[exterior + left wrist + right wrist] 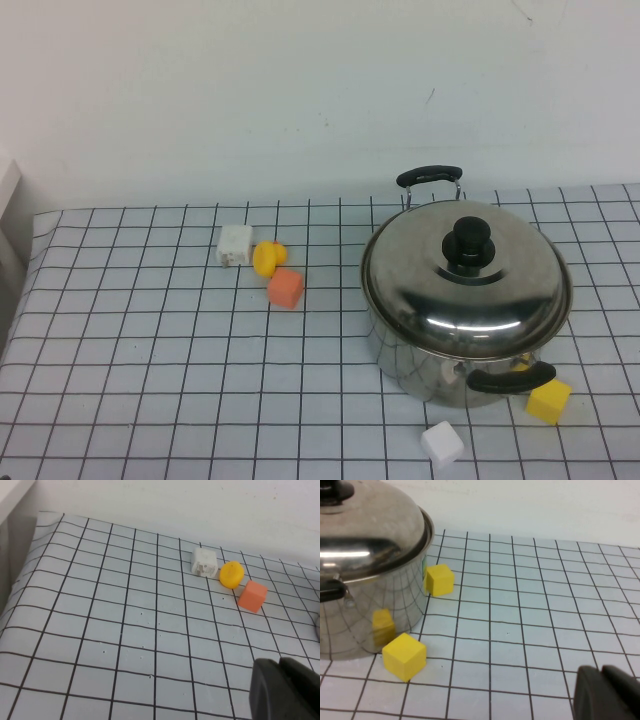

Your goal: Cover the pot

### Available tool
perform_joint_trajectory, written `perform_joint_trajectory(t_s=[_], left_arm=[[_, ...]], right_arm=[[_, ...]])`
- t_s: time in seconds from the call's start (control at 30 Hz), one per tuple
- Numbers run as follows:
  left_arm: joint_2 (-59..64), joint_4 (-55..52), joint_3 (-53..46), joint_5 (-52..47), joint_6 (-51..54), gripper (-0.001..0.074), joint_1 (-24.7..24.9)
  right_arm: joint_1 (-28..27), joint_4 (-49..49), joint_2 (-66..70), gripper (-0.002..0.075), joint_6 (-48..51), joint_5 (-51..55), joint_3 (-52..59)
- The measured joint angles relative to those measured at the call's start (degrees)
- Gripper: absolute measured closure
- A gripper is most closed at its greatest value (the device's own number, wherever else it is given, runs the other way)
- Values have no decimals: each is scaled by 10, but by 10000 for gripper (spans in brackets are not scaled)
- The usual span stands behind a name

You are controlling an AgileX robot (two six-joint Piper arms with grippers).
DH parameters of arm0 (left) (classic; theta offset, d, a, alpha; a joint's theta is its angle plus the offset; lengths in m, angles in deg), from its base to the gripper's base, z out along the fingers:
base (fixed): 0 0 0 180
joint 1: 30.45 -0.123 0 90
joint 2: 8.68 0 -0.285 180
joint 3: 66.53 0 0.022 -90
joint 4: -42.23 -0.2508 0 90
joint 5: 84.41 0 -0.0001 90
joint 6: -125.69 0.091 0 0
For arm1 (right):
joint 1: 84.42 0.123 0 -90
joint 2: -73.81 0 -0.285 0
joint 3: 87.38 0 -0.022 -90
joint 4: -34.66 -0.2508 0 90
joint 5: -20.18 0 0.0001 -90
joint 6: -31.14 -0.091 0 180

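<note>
A white block [442,443] lies closest, at the table's [130,380] near edge, with a yellow block [548,400] just beside my pot [420,365]. The pot stands on the right side of the table, its lid [466,280] sitting on it, knob [469,243] up. Further left, a white cube [234,245], a yellow piece [267,258] and an orange block [286,288] cluster together. My left gripper [280,687] hangs out of the high view, jaws closed on nothing. My right gripper [602,692] hovers out of that view too; its jaws are closed on nothing.

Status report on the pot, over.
Left gripper shut, parked off the table view. Right gripper parked off the table view too. Lid on. Nothing blocking.
</note>
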Motion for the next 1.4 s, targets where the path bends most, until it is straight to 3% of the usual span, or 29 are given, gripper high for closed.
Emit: perform_joint_trajectory(t_s=[0.43, 0.77, 1.4], left_arm=[[0, 4, 0, 0, 4, 736, -15], [0, 41, 0, -1, 141, 736, -19], [0, 60, 0, -1, 145, 736, -26]], right_arm=[[0, 0, 0, 714, 0, 0, 0], [0, 0, 0, 715, 0, 0, 0], [0, 0, 0, 715, 0, 0, 0]])
